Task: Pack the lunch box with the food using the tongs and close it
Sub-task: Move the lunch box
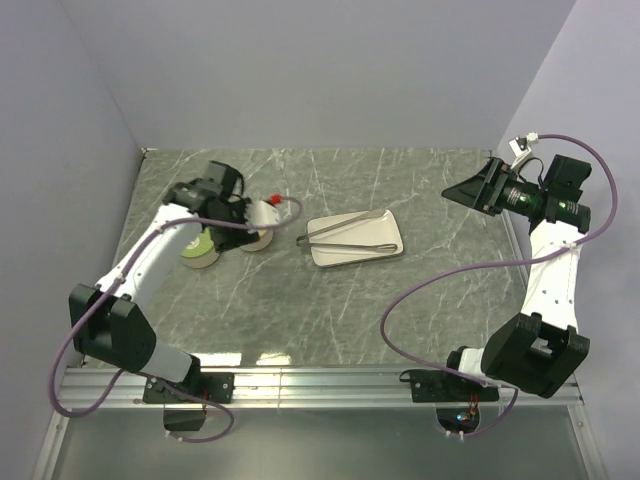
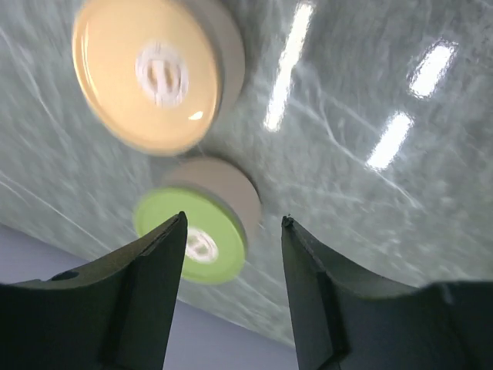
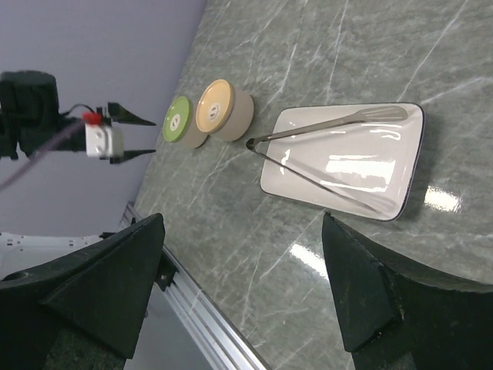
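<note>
The grey-green marbled desk [image 1: 420, 290] carried everything, with the left arm [image 1: 150, 250] reaching out over its left part and the right arm [image 1: 550, 270] folded up at the right edge. A white rectangular plate [image 1: 340, 257] lay near the middle. The tongs [image 3: 323, 128] lay on this plate, their two thin arms spread across it and their joined end jutting just past the rim toward two round tubs. Of those, the tan-lidded tub [image 2: 146, 73] and the green-lidded tub [image 2: 212, 231] stood side by side, left of the plate. The left claw [image 2: 234, 218] hung near the green-lidded tub, its jaws partly apart and holding nothing. The right claw [image 3: 243, 220] was raised well apart from the plate, its jaws spread wide and gripping nothing.
</note>
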`<state>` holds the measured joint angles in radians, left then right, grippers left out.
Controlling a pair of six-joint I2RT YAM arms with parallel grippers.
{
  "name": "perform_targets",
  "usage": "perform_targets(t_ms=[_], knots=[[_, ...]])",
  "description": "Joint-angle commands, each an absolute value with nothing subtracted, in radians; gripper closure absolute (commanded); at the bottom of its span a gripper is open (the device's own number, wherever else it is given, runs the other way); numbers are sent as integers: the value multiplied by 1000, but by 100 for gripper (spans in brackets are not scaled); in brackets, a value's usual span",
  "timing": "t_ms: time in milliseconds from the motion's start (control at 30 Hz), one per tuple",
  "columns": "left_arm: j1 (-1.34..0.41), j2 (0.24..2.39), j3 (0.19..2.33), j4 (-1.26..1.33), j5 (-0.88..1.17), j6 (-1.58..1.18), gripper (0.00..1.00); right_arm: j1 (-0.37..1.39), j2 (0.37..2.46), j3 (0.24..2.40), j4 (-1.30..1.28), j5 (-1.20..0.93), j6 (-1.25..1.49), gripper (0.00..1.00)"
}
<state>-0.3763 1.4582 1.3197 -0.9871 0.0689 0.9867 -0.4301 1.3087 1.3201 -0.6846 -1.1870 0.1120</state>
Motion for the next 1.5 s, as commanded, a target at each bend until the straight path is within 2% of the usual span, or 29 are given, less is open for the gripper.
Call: perform_targets(t_ms=[0, 100, 200, 300, 400, 533, 933, 1467], knots=[[-185, 1465, 1385, -1179, 225, 853, 41, -434, 1269, 1330, -680, -1210, 112, 10], [-39, 1502, 1428, -1209, 285, 870, 40, -433, 1270, 1327, -680, -1212, 110, 11], [211, 1570, 1466, -1239, 334, 964, 39, -433, 1272, 1325, -673, -1218, 117, 11], [343, 1641, 1471, -1209, 321, 1018, 39, -433, 1275, 1327, -673, -1218, 117, 11], [403, 1690, 1460, -1163, 324, 1066, 38, -431, 1273, 1322, -675, -1212, 112, 11], [408, 1690, 1350, -1040, 334, 1072, 36, -433, 1262, 1304, -681, -1195, 97, 11], [390, 1770, 1295, -764, 529, 1087, 32, -433, 1282, 1308, -684, -1189, 98, 11], [218, 1833, 1331, -624, 496, 1063, 32, -433, 1315, 1315, -693, -1180, 89, 11]])
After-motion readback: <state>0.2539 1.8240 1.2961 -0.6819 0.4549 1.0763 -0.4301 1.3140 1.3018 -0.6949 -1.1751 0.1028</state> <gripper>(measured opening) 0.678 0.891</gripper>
